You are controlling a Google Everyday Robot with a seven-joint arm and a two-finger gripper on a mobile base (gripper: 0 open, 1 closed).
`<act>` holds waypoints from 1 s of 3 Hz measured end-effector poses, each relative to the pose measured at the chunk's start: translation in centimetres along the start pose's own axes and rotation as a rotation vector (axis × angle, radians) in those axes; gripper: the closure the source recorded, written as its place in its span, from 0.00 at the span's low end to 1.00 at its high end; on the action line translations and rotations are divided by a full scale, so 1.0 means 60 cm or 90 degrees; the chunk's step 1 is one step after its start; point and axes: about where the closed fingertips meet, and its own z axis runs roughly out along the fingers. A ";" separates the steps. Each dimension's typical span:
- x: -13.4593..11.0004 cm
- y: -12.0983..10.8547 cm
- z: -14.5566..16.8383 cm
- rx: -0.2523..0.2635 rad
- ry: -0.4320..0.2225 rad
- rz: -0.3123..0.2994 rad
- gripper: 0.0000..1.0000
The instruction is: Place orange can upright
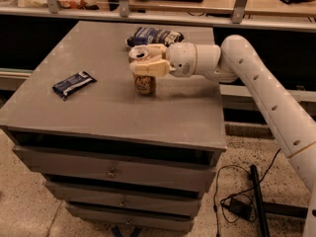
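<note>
At table (103, 115) centre: releasing upper half of orange can (144, 85) with claw (143, 66), upright, base seemingly on table. Open evenly, back out level, avoid tipping.

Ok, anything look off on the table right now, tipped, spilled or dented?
Nothing stands out. The orange can stands upright on the table, with the gripper opening around its upper part. No spill or dent shows. The left snack packet and the rear snack packet lie flat.
</note>
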 end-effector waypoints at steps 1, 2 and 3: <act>-0.002 0.000 0.000 0.000 0.000 0.000 0.51; -0.002 0.000 0.000 0.000 0.000 0.000 0.28; -0.002 0.000 -0.001 0.000 0.000 0.000 0.04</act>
